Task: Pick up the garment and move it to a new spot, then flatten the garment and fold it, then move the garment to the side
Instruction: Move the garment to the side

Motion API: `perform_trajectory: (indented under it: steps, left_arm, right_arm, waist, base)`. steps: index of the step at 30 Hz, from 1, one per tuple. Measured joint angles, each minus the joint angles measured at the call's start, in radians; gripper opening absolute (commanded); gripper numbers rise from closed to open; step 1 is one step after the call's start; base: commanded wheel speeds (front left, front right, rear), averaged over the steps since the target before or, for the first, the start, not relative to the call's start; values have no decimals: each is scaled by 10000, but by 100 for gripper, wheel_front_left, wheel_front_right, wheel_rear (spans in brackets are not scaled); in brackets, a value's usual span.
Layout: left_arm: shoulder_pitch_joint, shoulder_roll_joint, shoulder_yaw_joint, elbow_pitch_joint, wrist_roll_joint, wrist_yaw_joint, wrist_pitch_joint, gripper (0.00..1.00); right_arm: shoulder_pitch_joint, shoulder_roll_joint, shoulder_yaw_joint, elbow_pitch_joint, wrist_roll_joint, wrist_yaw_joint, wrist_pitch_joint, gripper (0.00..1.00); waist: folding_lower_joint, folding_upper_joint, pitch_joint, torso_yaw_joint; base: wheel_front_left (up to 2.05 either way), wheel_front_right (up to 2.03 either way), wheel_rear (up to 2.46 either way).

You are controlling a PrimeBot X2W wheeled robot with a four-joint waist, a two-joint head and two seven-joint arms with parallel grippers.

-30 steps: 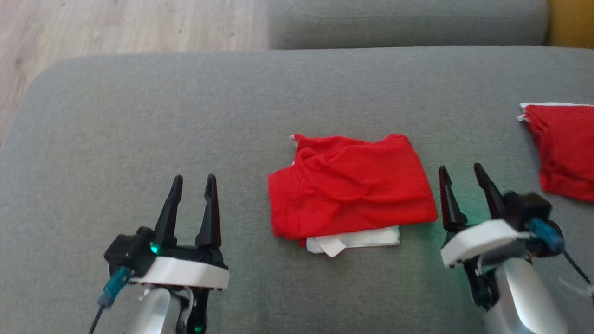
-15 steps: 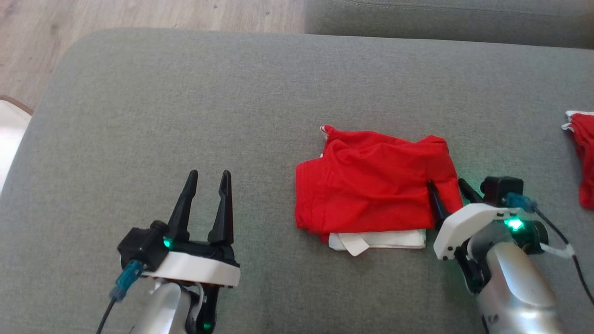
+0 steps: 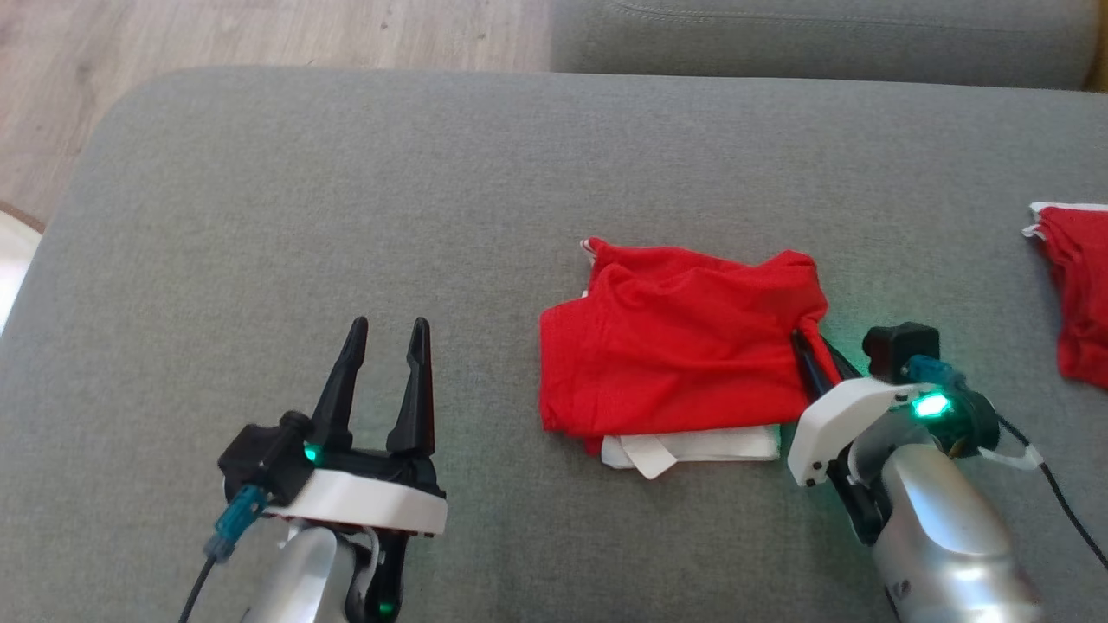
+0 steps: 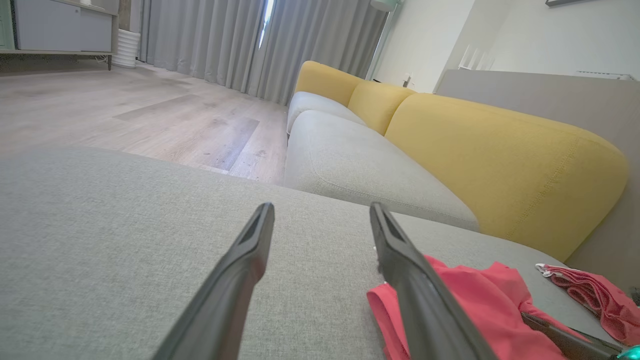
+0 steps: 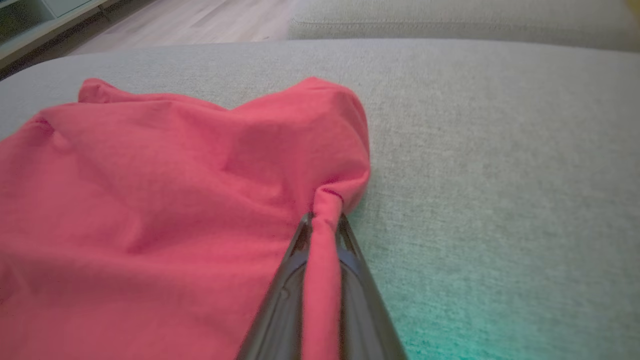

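A folded red garment [image 3: 675, 350] with a white layer [image 3: 692, 446] showing at its near edge lies in the middle of the grey cushion [image 3: 346, 216]. My right gripper [image 3: 812, 339] is shut on the garment's right edge, and the right wrist view shows a pinch of red cloth [image 5: 324, 225] bunched between the two fingers. My left gripper [image 3: 387, 333] hovers open over bare cushion to the left of the garment, holding nothing. In the left wrist view the garment [image 4: 475, 300] lies just right of that gripper's [image 4: 322, 212] right finger.
Another red garment [image 3: 1073, 294] lies at the cushion's right edge. A second grey seat cushion [image 3: 814, 39] sits beyond a gap at the back. Wooden floor [image 3: 216, 35] lies past the cushion's rounded far-left corner. A yellow sofa back [image 4: 500, 160] rises on the right.
My right gripper moved in to the garment's right edge and closed on it, bunching the cloth. The left gripper stayed open. The head camera shifted.
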Motion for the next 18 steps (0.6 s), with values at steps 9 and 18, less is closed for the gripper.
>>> perform_trajectory:
  steps: [9, 18]
  left_arm:
    - [2, 0, -29, -12, -2, 46, 0, 100]
    - [-7, 0, -270, -219, -35, 132, 0, 100]
  right_arm:
    - [-36, -316, 100, -431, -1511, 0, -1055, 0]
    - [-207, -1361, 514, -1615, -1534, 0, -800, 0]
  waist:
    - [-1, 0, -319, -496]
    - [-1, 0, -429, -1433]
  base:
    - [0, 0, 0]
    - [0, 0, 0]
